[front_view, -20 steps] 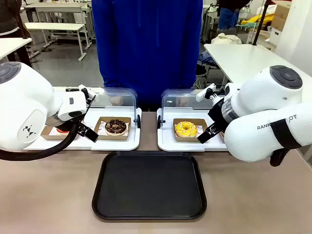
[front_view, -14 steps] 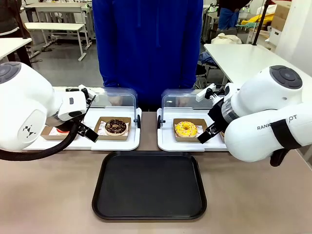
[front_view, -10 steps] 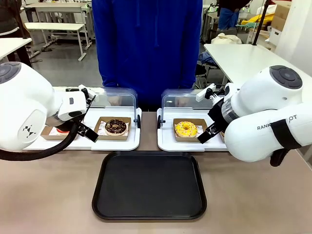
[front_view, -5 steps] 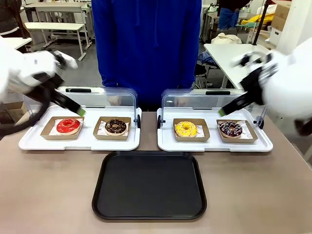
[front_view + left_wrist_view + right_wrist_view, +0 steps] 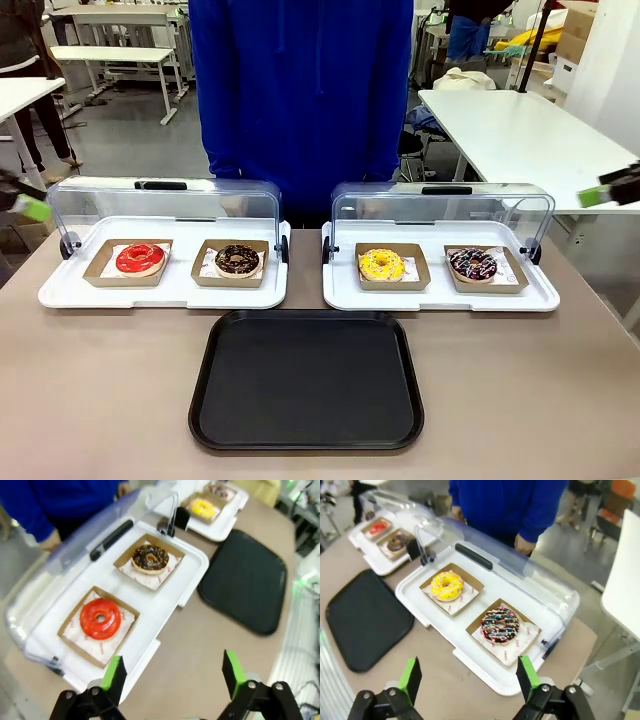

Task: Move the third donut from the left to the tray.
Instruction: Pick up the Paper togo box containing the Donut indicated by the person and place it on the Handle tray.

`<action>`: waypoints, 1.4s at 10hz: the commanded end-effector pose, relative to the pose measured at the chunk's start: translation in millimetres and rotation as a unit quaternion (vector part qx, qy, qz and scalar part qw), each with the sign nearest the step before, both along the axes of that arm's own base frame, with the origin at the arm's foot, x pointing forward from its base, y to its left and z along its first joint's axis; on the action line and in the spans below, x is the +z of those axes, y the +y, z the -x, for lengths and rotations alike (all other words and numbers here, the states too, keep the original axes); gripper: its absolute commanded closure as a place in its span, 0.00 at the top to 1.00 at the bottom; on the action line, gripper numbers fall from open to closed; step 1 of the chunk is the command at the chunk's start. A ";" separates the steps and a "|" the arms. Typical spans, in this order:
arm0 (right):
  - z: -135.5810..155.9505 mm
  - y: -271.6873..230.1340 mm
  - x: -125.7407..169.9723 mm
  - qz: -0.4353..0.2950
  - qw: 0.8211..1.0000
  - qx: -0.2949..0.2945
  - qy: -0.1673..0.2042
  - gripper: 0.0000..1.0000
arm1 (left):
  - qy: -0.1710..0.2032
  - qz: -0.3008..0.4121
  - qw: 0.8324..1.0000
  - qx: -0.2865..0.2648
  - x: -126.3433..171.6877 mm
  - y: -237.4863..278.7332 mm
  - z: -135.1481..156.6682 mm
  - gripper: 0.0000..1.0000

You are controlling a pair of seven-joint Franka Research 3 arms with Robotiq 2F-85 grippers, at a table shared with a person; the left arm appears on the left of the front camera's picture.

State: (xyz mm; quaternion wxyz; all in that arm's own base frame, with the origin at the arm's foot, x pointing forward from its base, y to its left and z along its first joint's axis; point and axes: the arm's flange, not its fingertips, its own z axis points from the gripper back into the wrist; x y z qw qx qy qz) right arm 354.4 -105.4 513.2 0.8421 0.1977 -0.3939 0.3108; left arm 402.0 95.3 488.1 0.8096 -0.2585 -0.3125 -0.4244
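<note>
The third donut (image 5: 381,264) has yellow icing and sits on a brown cardboard square in the right display base, beside a dark sprinkled donut (image 5: 472,263). It also shows in the right wrist view as the yellow donut (image 5: 446,585) and far off in the left wrist view (image 5: 202,508). The black tray (image 5: 306,385) lies bare in front of both bases. My left gripper (image 5: 174,675) hangs open high above the table near the left base. My right gripper (image 5: 469,676) hangs open high up, out past the right base's outer side. Neither holds anything.
The left base (image 5: 60,293) carries a red donut (image 5: 139,257) and a chocolate donut (image 5: 238,259). Clear lids (image 5: 440,205) stand raised behind both bases. A person in blue stands at the far side, one hand (image 5: 525,544) behind the right lid.
Both arms have swung up and outward from in front of the bases to the picture's edges. The red donut and the sprinkled donut are now uncovered.
</note>
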 end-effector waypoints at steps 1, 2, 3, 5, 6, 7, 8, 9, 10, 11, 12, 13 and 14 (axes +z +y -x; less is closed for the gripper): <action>-1.0 -39.2 -9.5 -0.032 0.999 0.029 -0.014 1.00 | -0.019 0.025 0.999 -0.034 -8.8 36.2 -3.3 1.00; 5.4 -61.9 -15.2 -0.057 0.997 0.035 -0.030 1.00 | -0.041 0.035 0.998 -0.032 -12.9 54.1 5.2 1.00; 11.1 -75.9 -20.3 -0.068 0.996 0.037 -0.037 1.00 | -0.061 0.041 0.997 -0.036 -16.6 69.5 13.8 1.00; 14.2 -96.4 -30.2 -0.073 0.996 0.035 -0.040 1.00 | -0.096 0.036 0.994 -0.032 -30.7 91.1 19.5 1.00; 14.1 -102.7 -35.2 -0.079 0.995 0.035 -0.043 1.00 | -0.101 0.037 0.994 -0.027 -34.1 98.1 17.4 1.00; 14.8 -104.6 -39.1 -0.084 0.995 0.032 -0.044 1.00 | -0.109 0.040 0.993 -0.030 -29.7 102.7 13.8 1.00; 15.3 -106.9 -41.4 -0.086 0.995 0.032 -0.047 1.00 | -0.112 0.042 0.992 -0.031 -30.4 101.6 12.6 1.00; 15.9 -104.5 -43.1 -0.086 0.995 0.034 -0.046 1.00 | -0.114 0.042 0.992 -0.027 -33.3 103.5 20.1 1.00; 15.4 -106.2 -42.6 -0.083 0.995 0.031 -0.047 1.00 | -0.122 0.051 0.991 -0.024 -39.1 104.0 19.9 1.00; 16.2 -103.8 -41.6 -0.082 0.995 0.030 -0.049 1.00 | -0.128 0.052 0.990 -0.024 -38.8 105.5 22.1 1.00; 16.6 -104.6 -46.4 -0.087 0.995 0.024 -0.037 1.00 | -0.145 0.049 0.988 -0.024 -37.2 102.7 21.6 1.00; 16.6 -104.6 -46.4 -0.087 0.995 0.024 -0.037 1.00 | -0.107 0.041 0.993 -0.018 -35.1 103.5 19.4 1.00; 16.6 -104.6 -46.4 -0.087 0.995 0.024 -0.037 1.00 | -0.107 0.041 0.993 -0.018 -35.1 103.5 19.4 1.00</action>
